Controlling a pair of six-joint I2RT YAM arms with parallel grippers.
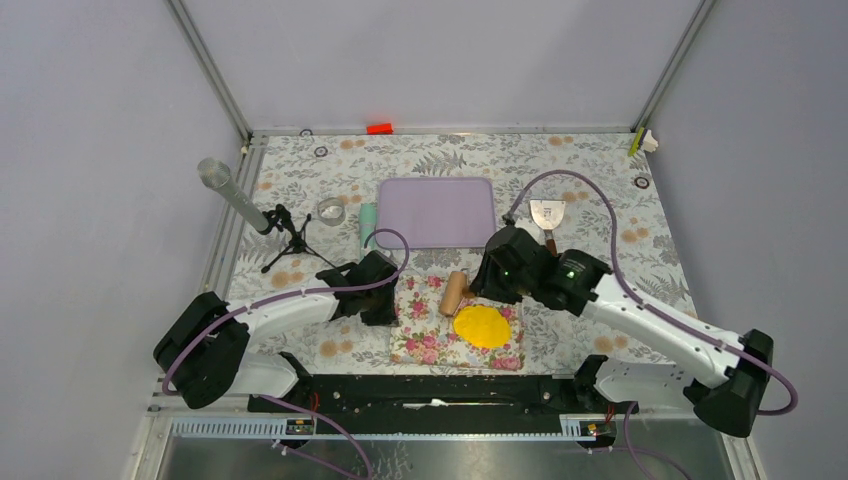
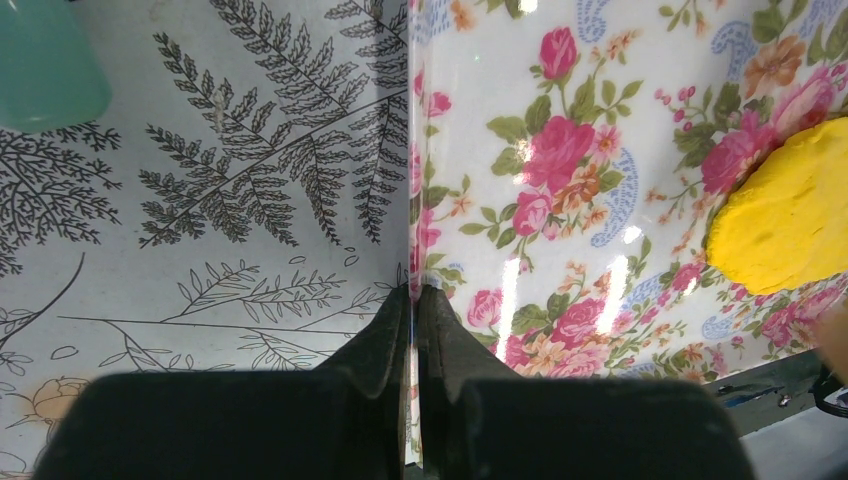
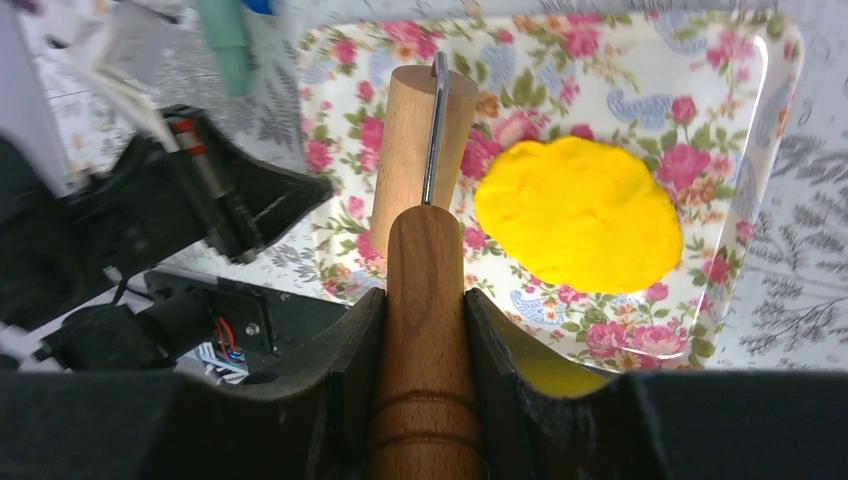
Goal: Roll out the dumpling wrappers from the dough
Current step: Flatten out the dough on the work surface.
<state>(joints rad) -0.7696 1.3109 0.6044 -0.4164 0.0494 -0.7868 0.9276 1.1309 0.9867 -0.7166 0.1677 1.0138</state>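
Note:
The dough (image 1: 482, 326) (image 3: 578, 212) is a flattened bright yellow patch lying on a floral tray (image 1: 415, 350) (image 3: 780, 60). My right gripper (image 1: 484, 282) (image 3: 425, 295) is shut on the handle of a wooden roller (image 1: 454, 293) (image 3: 415, 150), whose barrel is held above the tray just left of the dough. At the tray's left edge my left gripper (image 1: 385, 300) (image 2: 414, 292) is shut on the rim of the tray (image 2: 520, 60), with the dough (image 2: 790, 220) at the far right of that view. The dumpling wrappers are out of view.
A purple mat (image 1: 437, 212) lies behind the tray. A teal cylinder (image 1: 367, 224) (image 2: 45, 60) and a clear ring (image 1: 331, 210) sit to its left, a metal scraper (image 1: 547, 214) to its right. A microphone on a tripod (image 1: 240, 200) stands at the left edge.

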